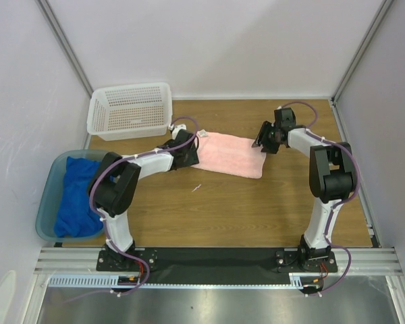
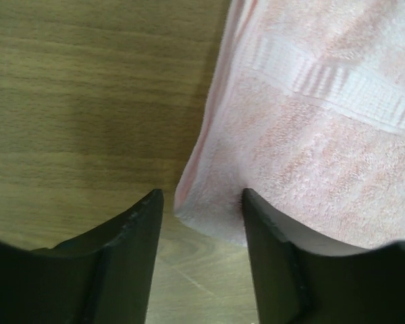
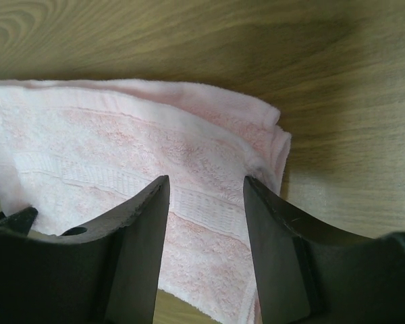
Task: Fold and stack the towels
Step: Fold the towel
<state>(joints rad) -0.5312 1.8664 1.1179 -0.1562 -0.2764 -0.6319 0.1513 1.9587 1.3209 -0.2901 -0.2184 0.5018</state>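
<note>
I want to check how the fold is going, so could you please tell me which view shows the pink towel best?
The top external view: it shows nearly the whole pink towel on the table. The left wrist view catches only one corner and its woven band; the right wrist view shows most of the towel, but not all.

Bright, even light, soft shadows on the table (image 1: 256, 202), wrist views slightly soft up close.
</note>
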